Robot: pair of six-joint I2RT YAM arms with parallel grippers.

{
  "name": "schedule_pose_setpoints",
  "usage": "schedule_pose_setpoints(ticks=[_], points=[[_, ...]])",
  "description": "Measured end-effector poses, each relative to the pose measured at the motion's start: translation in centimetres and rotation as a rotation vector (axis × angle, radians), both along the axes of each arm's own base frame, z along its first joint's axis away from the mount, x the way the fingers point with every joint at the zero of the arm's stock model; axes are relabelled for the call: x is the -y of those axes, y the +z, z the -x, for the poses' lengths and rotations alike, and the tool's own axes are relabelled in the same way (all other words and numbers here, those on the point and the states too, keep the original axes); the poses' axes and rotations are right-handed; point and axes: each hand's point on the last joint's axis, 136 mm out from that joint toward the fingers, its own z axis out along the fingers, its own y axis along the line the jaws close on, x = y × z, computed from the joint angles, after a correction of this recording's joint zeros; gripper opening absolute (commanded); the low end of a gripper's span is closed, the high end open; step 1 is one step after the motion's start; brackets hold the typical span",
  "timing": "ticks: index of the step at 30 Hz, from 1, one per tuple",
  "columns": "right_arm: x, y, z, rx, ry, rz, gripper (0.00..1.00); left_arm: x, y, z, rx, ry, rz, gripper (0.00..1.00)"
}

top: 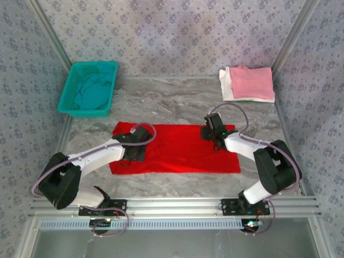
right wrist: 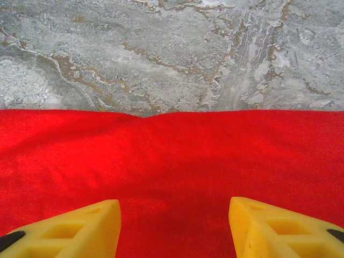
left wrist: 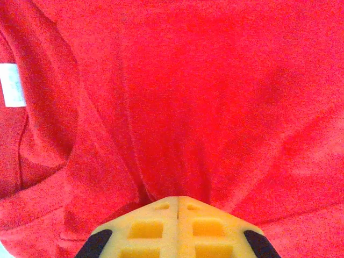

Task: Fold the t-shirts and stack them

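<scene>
The red t-shirt [top: 177, 153] lies spread in a flat rectangle at the middle of the marble table [top: 177, 105], its collar [left wrist: 32, 199] and white tag [left wrist: 12, 85] at the left end. The left claw [left wrist: 178, 200] is pressed closed on that end, with the cloth creasing in toward its tips. The right claw [right wrist: 174, 207] stands wide over the shirt's far right edge, gripping nothing. In the far right corner a folded pink t-shirt [top: 251, 81] rests on a white t-shirt [top: 226, 86]. At far left, 1 teal basket [top: 70, 91] holds a crumpled teal t-shirt [top: 91, 91]. Both are clear of the red shirt.
</scene>
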Motion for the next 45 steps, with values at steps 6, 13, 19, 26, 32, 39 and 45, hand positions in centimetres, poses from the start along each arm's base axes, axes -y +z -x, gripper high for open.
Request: schedule_pose_setpoints(ticks=[6, 13, 19, 26, 32, 39, 45], points=[[0.0, -0.5, 0.2, -0.02, -0.002, -0.006, 0.58, 1.6, 1.0, 1.5, 0.098, -0.102, 0.005, 0.0], [0.1, -0.3, -0.1, -0.018, -0.01, -0.018, 0.59, 3.7, 1.2, 2.6, 0.133, -0.197, 0.005, 0.0], [-0.1, -0.5, -0.2, -0.026, -0.007, -0.024, 0.59, 4.7, 2.2, 3.0, 0.148, -0.236, -0.018, 0.1], [-0.1, -0.8, -0.3, -0.04, -0.007, -0.023, 0.59, 8.3, 8.8, 2.2, 0.26, -0.247, 0.208, 0.0], [-0.1, -0.7, -0.4, -0.039, -0.007, -0.027, 0.59, 7.5, 10.1, 1.1, 0.281, -0.165, 0.342, 0.29], [0.0, -0.7, -0.3, -0.045, -0.007, -0.024, 0.59, 2.5, 3.4, -1.4, 0.086, 0.068, 0.374, 0.41], [-0.1, -0.9, -0.3, -0.052, -0.003, -0.027, 0.59, 2.5, 0.8, -2.9, -0.007, 0.075, 0.37, 0.41]])
